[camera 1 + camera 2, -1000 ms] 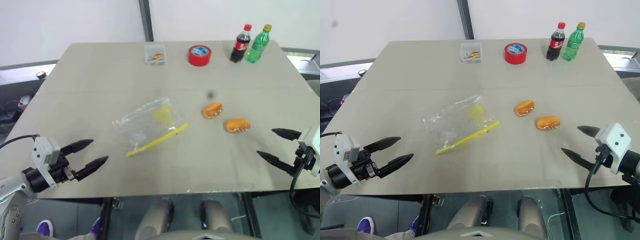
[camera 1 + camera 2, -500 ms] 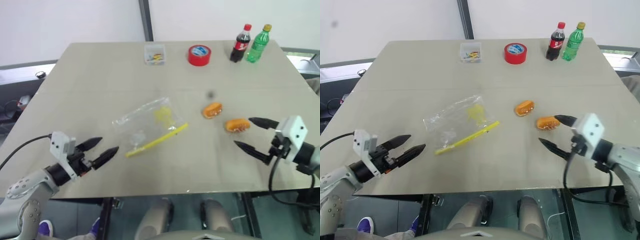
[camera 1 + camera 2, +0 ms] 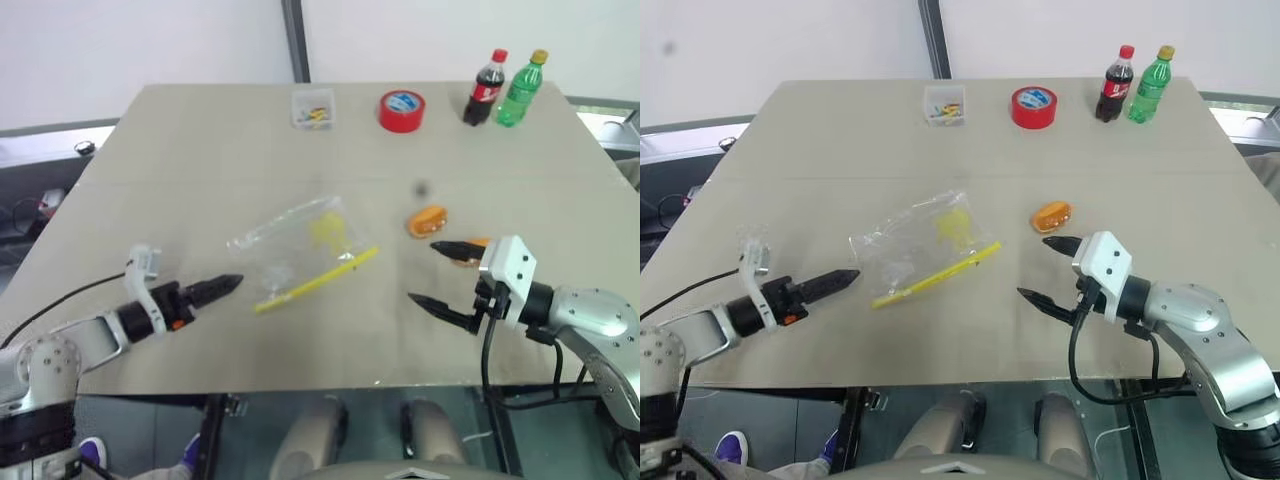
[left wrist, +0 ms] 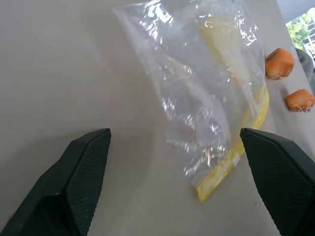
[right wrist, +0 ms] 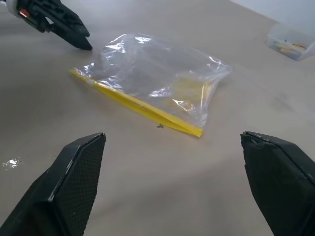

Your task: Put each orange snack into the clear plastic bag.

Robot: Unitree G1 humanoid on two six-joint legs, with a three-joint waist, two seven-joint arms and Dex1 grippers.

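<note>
Bag (image 3: 300,250) lies flat mid-tabletop (image 3: 200,140), zipper edge toward the robot, empty of snacks. Left gripper (image 4: 174,162) fingers spread, holding nothing, just beside the bag's left end. Right gripper (image 3: 432,273) fingers spread, empty, to the bag's right. One snack (image 3: 427,221) sits beyond it, second snack (image 4: 299,100) just beside the first.

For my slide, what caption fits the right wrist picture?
Open right pincer faces the clear bag flat on the table.
</note>
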